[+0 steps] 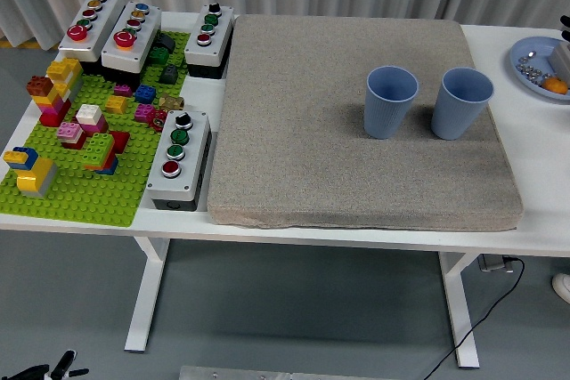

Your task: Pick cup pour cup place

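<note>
Two light blue ribbed cups stand upright side by side on the right half of a beige foam mat (356, 184). The left cup (390, 101) and the right cup (461, 102) are a little apart and both look empty from here. My left gripper's fingers show at the bottom-left edge of the head view.
A green brick baseplate (80, 198) with several coloured bricks and grey button boxes (179, 159) fills the table's left side. A blue plate (534, 67) with small items sits at the far right edge, with a small dark shape above it. A light shoe (561, 287) shows on the floor at the right.
</note>
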`<action>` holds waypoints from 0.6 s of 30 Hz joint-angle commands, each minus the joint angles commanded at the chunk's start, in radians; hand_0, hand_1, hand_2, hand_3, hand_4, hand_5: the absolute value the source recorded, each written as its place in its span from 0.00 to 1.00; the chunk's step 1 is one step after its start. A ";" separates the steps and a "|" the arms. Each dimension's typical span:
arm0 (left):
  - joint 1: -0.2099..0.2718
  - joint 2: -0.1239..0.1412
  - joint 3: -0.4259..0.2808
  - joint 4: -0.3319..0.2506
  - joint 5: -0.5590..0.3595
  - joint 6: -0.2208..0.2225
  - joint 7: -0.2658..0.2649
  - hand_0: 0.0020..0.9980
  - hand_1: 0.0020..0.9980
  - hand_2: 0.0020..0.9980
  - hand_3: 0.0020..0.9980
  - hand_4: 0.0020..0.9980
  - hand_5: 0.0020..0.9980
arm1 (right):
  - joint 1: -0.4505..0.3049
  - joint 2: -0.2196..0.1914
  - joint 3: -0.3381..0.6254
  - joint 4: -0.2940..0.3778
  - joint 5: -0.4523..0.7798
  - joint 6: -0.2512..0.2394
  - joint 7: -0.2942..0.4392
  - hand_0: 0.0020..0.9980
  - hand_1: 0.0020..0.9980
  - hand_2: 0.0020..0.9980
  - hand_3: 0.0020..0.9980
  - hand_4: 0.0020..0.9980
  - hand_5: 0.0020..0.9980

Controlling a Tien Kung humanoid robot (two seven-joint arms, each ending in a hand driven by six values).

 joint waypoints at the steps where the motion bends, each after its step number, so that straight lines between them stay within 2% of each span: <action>1: 0.000 0.000 0.000 0.000 0.001 0.000 0.000 0.71 0.70 0.75 0.64 0.50 0.97 | -0.003 -0.001 0.000 0.002 -0.005 0.012 -0.002 0.95 0.90 1.00 1.00 0.92 0.36; 3: 0.000 -0.001 -0.001 0.000 0.004 -0.001 0.001 0.71 0.70 0.75 0.64 0.50 0.97 | -0.014 -0.002 0.002 0.006 -0.025 0.039 -0.015 0.95 0.90 1.00 1.00 0.92 0.36; 4: 0.000 -0.001 -0.001 0.000 0.005 -0.001 0.001 0.71 0.70 0.75 0.64 0.50 0.98 | -0.016 -0.002 0.003 0.006 -0.029 0.044 -0.018 0.93 0.90 1.00 1.00 0.90 0.25; 8: 0.000 -0.003 -0.003 0.000 0.006 -0.001 0.001 0.71 0.70 0.75 0.64 0.50 0.98 | -0.055 -0.009 0.013 0.006 -0.046 0.085 -0.041 0.93 0.90 1.00 1.00 0.90 0.25; 10: -0.001 -0.003 -0.002 0.000 0.007 -0.002 0.000 0.71 0.70 0.75 0.64 0.50 0.98 | -0.071 -0.012 0.013 0.005 -0.052 0.091 -0.045 0.93 0.90 1.00 1.00 0.90 0.28; 18: -0.005 -0.008 0.001 0.000 0.010 -0.004 0.001 0.71 0.70 0.75 0.64 0.50 0.98 | -0.139 0.003 0.019 -0.014 -0.065 0.094 -0.043 0.93 0.91 1.00 1.00 0.90 0.26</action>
